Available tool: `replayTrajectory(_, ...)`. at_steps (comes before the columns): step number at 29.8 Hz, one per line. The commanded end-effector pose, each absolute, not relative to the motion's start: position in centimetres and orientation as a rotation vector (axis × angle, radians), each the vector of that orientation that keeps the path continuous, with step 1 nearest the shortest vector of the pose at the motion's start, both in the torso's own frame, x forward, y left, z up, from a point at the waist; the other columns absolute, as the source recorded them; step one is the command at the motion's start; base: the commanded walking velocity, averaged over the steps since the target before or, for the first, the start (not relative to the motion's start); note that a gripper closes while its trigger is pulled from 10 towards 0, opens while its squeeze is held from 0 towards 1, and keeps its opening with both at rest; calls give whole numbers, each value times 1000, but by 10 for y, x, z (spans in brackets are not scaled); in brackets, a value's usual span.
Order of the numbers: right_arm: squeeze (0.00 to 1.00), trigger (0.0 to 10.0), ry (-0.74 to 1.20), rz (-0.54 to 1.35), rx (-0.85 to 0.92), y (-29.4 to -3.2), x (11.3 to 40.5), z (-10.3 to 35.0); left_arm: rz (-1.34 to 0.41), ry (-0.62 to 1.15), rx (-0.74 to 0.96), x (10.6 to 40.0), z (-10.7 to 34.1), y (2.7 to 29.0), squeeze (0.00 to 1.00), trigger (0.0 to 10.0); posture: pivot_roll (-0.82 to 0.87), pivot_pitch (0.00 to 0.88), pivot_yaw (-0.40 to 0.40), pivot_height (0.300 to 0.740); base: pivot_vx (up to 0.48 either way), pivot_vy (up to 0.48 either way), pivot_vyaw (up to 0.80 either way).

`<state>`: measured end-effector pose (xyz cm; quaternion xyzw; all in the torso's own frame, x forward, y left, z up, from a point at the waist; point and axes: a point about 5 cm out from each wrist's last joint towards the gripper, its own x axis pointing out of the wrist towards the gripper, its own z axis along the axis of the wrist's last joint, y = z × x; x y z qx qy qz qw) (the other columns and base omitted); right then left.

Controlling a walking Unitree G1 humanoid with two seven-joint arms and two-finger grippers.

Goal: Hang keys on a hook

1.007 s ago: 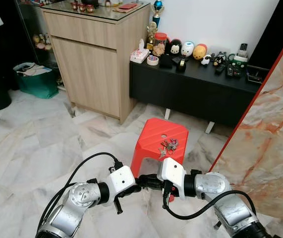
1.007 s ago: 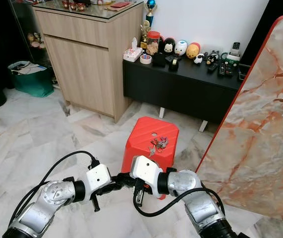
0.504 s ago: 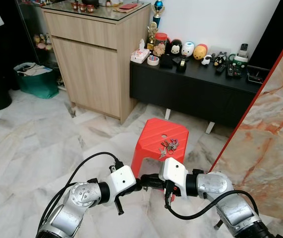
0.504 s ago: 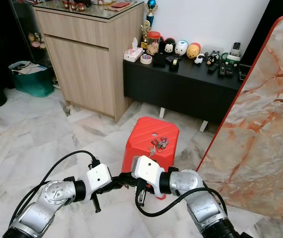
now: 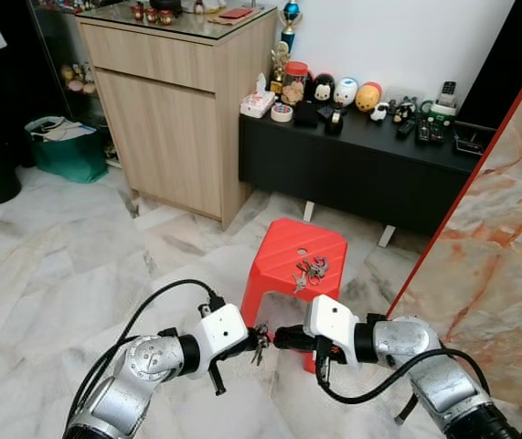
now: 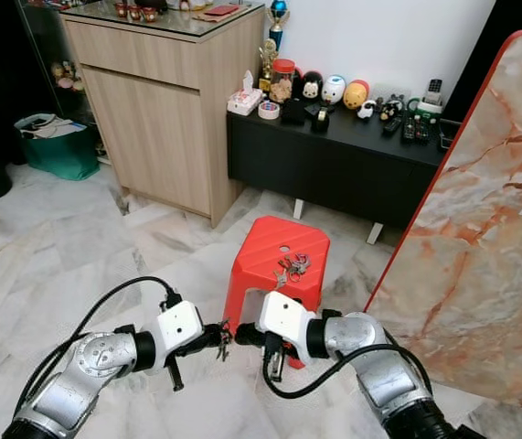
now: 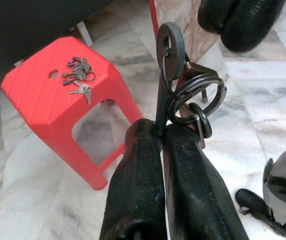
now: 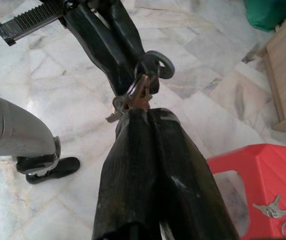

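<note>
Left gripper point(image 7: 159, 131) clamped on thin grey metal key point(image 7: 169, 50); dark steel key rings point(image 7: 193, 97) hang threaded just beyond its tips. Right gripper point(image 8: 141, 111) fingers together (grip on keys unclear). Withdraw right slowly, keys kept steady.

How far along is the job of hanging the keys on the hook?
Not done: the left tool pinches a key of a bunch that is not on a hook yet. In hand: the right tool, fingers together, sits close to those keys. Possibly left: another key bunch lies on the red stool.
</note>
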<state>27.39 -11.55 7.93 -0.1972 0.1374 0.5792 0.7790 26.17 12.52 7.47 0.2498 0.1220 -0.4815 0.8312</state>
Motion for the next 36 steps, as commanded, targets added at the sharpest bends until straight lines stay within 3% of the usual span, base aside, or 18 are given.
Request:
replayTrajectory(1,0,10000,284,1238,-451,-119,278,83,-1026,236,529,261,80,123,0,0,83,0,-101,740,0,0,0)
replayTrajectory(6,0,10000,278,1227,-436,-119,280,84,-1018,237,531,261,79,123,0,0,83,0,-101,740,0,0,0)
replayTrajectory(8,55,10000,279,1223,-431,-119,280,84,-1011,237,530,261,79,124,0,0,83,0,-101,740,0,0,0)
replayTrajectory(9,369,10000,278,1217,-426,-120,281,84,-1005,238,529,262,78,124,0,0,83,0,-101,740,0,0,0)
replayTrajectory(10,1000,10000,279,1207,-416,-121,282,85,-1001,239,527,262,78,125,0,0,84,0,-101,740,0,0,0)
replayTrajectory(23,1000,10000,281,1011,-343,-143,293,82,-905,221,416,265,77,128,0,0,84,0,-100,740,0,0,0)
replayTrajectory(24,0,10000,283,951,-327,-149,296,80,-903,220,413,264,77,128,0,0,84,0,-100,740,0,0,0)
replayTrajectory(26,0,10000,320,749,-300,-168,306,71,-893,215,402,265,77,128,0,0,80,0,-99,740,0,0,0)
replayTrajectory(29,0,10000,349,615,-237,-181,310,65,-877,205,379,266,79,128,0,0,80,0,-99,740,0,0,0)
replayTrajectory(31,0,10000,452,361,-153,-207,309,43,-828,174,327,269,82,129,0,0,80,0,-99,740,0,0,0)
replayTrajectory(34,0,10000,513,243,-112,-218,302,30,-773,153,313,274,84,132,0,0,80,0,-99,740,0,0,0)
replayTrajectory(35,0,10000,574,175,-81,-224,293,15,-731,140,310,277,86,133,0,902,72,0,-94,740,0,0,0)
replayTrajectory(36,0,10000,634,124,-52,-227,281,1,-686,131,308,281,87,135,0,3961,74,0,-94,740,0,0,0)
